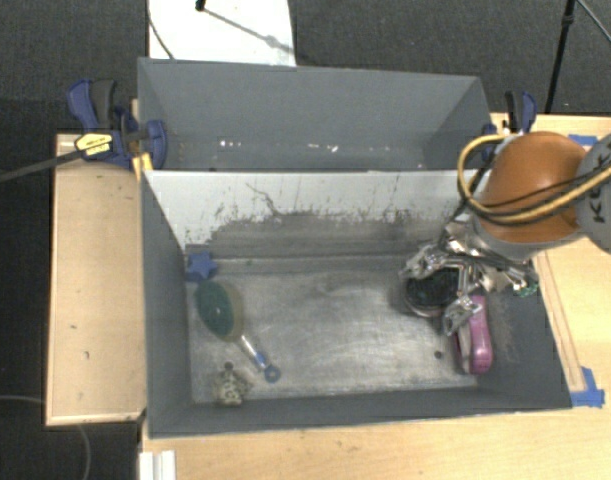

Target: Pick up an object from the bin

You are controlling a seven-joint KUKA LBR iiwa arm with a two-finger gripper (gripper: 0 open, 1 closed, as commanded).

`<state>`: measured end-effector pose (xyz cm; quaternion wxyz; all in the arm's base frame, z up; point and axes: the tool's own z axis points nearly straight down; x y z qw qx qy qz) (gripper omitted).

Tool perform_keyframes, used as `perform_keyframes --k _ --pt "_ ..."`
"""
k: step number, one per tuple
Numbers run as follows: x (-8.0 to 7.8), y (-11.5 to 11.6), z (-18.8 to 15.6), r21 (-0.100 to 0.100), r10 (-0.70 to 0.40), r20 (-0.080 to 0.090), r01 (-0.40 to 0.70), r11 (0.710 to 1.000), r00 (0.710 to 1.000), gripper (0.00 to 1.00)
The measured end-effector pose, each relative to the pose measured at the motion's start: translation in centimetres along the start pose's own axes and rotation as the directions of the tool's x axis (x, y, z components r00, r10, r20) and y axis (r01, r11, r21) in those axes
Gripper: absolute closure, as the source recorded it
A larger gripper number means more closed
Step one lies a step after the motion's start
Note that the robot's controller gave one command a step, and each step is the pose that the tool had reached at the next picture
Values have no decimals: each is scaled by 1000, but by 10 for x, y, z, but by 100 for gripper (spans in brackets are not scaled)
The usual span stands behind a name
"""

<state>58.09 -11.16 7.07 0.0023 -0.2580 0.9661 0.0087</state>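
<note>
My gripper (455, 293) is low over the right side of the bin, beneath the arm's orange cover. A black round thing (428, 292) lies right by its metal fingers, partly hidden by them. A pink oblong thing (475, 338) lies just in front of the gripper, touching or nearly touching one finger (457, 316). I cannot tell whether anything sits between the fingers.
At the bin's left lie a dark green oval brush (217, 310) with a clear handle ending in a blue tip (258, 358), and a small speckled lump (230, 388) near the front left corner. A small blue piece (199, 264) sits by the left wall.
</note>
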Motion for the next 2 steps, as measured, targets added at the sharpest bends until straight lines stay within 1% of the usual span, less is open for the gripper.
perform_keyframes --k 1,2 --pt "1 -2 -2 7 4 2 -4 1000 1000 100" --pt "43 10 -177 21 -188 -6 188 982 982 100"
